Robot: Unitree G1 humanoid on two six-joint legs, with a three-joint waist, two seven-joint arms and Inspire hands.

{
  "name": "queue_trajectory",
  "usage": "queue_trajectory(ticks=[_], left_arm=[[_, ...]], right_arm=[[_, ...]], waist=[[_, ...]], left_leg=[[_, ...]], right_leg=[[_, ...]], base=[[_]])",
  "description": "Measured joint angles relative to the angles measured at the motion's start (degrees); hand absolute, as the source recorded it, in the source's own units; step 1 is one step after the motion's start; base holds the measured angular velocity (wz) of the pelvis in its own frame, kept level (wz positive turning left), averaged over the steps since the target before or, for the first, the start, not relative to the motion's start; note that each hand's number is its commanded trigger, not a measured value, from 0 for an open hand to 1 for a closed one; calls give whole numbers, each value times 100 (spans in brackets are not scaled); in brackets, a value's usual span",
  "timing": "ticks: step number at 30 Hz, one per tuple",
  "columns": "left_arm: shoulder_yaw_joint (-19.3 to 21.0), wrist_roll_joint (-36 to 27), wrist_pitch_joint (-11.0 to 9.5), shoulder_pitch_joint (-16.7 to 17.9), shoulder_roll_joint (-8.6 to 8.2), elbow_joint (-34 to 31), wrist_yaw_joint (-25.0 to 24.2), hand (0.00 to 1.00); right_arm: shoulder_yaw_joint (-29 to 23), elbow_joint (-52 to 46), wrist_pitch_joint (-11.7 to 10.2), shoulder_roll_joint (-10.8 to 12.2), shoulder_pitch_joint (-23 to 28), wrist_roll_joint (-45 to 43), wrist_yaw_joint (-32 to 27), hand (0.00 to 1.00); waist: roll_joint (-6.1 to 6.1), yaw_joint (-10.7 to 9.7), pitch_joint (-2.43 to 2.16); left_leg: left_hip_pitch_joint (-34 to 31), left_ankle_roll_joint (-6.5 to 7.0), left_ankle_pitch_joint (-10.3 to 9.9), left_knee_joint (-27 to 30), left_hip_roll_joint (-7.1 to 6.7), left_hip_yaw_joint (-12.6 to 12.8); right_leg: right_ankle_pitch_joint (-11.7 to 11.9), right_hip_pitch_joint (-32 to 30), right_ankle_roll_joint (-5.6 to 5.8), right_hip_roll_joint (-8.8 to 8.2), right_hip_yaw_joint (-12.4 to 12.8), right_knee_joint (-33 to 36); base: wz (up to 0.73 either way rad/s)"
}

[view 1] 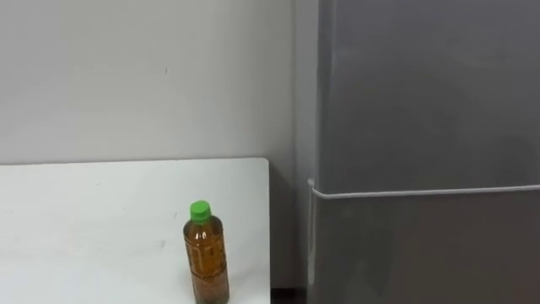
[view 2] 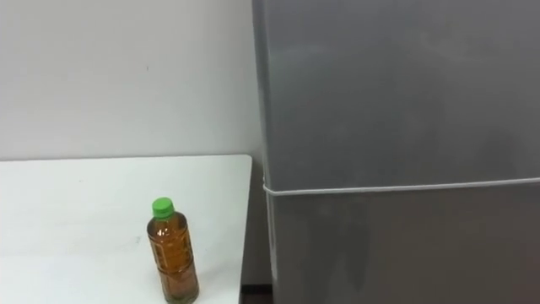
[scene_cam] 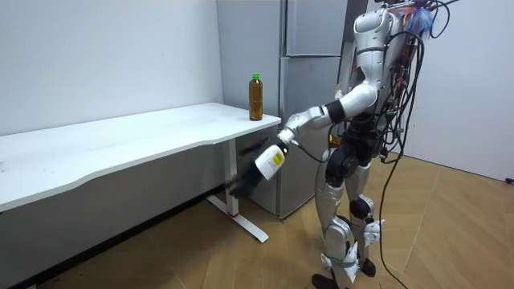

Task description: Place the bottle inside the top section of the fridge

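**Left eye view.** A white table (view 1: 101,219) occupies the lower left, set against a pale wall (view 1: 143,76). The bottle (view 1: 206,253) stands upright on the table, close to its right edge and low in the view. It holds amber liquid and carries a green cap (view 1: 199,211). Nothing touches it. To the right of the table stands a grey fridge (view 1: 422,101). Its upper door (view 1: 430,84) and lower door (view 1: 422,253) both lie shut, parted by a thin pale seam (view 1: 422,192). A narrow dark gap separates the table's edge from the fridge's side.

**Right eye view.** Same arrangement. The bottle is upright on the table near the right edge, the fridge is just beyond the gap, and both doors are closed.

**Room view.** The robot stands upright on a wooden floor (scene_cam: 450,241), before the fridge and off the table's end, its head facing the room view's left. The left arm, on the side nearer the camera, is stretched forward and downward from the shoulder, with the forearm sloping toward the room view's left. The left hand (scene_cam: 250,177) hangs below the level of the tabletop, at the table's end and beside the table leg. Its fingers cannot be made out, so whether they are spread or curled cannot be told. The bottle stands on the table's corner nearest the fridge, above the hand and apart from it.
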Motion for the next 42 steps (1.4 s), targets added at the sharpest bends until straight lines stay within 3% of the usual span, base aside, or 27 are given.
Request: queue_trajectory(ticks=[8,12,17,23,31,33,37,42], left_arm=[[255,702,-100,-75,204,-2371,553,0],[386,826,-196,-182,256,-3089,604,0],[495,1515,-200,-334,259,-4068,612,0],[548,2075,-241,-786,259,-4424,270,0],[559,2183,-240,-1066,259,-5041,-153,0],[519,2183,-240,-1219,258,-5041,-272,0],[312,2173,-240,-1526,258,-5044,-655,0],[-103,2158,-213,-1639,257,-5043,-1099,0]], right_arm=[[-23,-48,-72,18,39,-104,-17,0],[-28,-54,-80,21,60,-88,-40,0],[-126,-58,-118,79,64,-163,-53,0],[-132,-56,-199,72,95,-178,-45,0],[-162,-67,-242,84,111,-166,13,0],[-171,-68,-248,82,112,-188,31,0],[-226,-64,-304,75,66,-371,194,0],[-231,-77,-301,75,21,-372,304,0]], waist=[[13,50,11],[4,84,12],[-16,73,39],[66,60,41],[8,-63,13],[31,-75,28],[21,-193,33],[10,-382,48]], left_leg=[[-1,0,0,-9,6,1],[-5,0,1,-6,-1,-33],[-12,0,1,42,-30,-146],[-5,1,1,63,-28,-150],[-6,1,1,74,-29,-164],[-3,1,2,78,-27,-141],[-4,1,2,82,-27,-143],[-9,1,2,87,-26,-145]], right_leg=[[1,-9,-1,15,30,3],[0,12,-1,10,-2,-20],[0,112,1,-7,-71,-99],[0,126,1,-5,-77,-106],[1,123,3,-6,-80,-104],[1,124,2,-5,-81,-98],[1,123,2,-5,-81,-74],[0,106,4,-5,-54,-68]], base=[[-1],[3],[11],[0],[0],[0],[0],[-1]])
